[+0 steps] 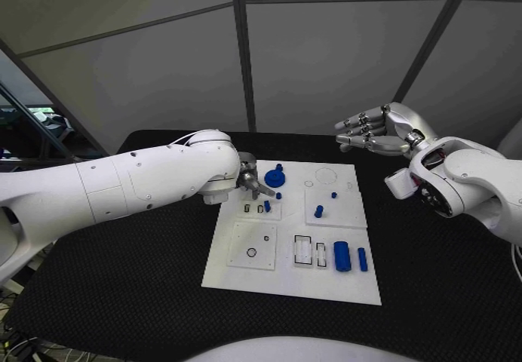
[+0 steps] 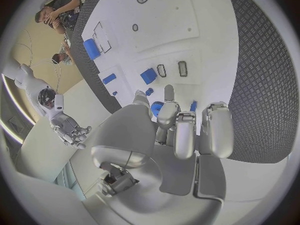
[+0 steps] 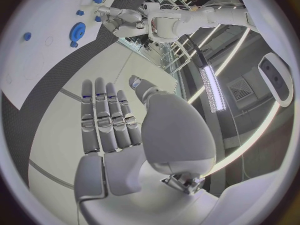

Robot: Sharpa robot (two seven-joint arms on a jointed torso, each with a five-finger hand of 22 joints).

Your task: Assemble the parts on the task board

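The white task board [image 1: 245, 260] lies in the middle of the black table. A round blue gear-like part [image 1: 275, 179] sits near the board's far edge, with small blue pegs [image 1: 319, 212] around it. A thick blue cylinder [image 1: 342, 256] and a thin blue bar [image 1: 362, 259] lie near the front right. My left hand [image 1: 253, 185] hovers low beside the round part [image 2: 156, 108], fingers [image 2: 181, 130] stretched toward it; contact is unclear. My right hand [image 1: 376, 132] is raised beyond the board's far right corner, fingers [image 3: 106, 120] extended and close together, holding nothing.
Empty cut-outs and slots [image 1: 302, 250] mark the board's near half. My left arm [image 1: 130, 188] lies across the table's left side. Black table surface [image 1: 109, 302] surrounds the board. Grey wall panels stand behind the table.
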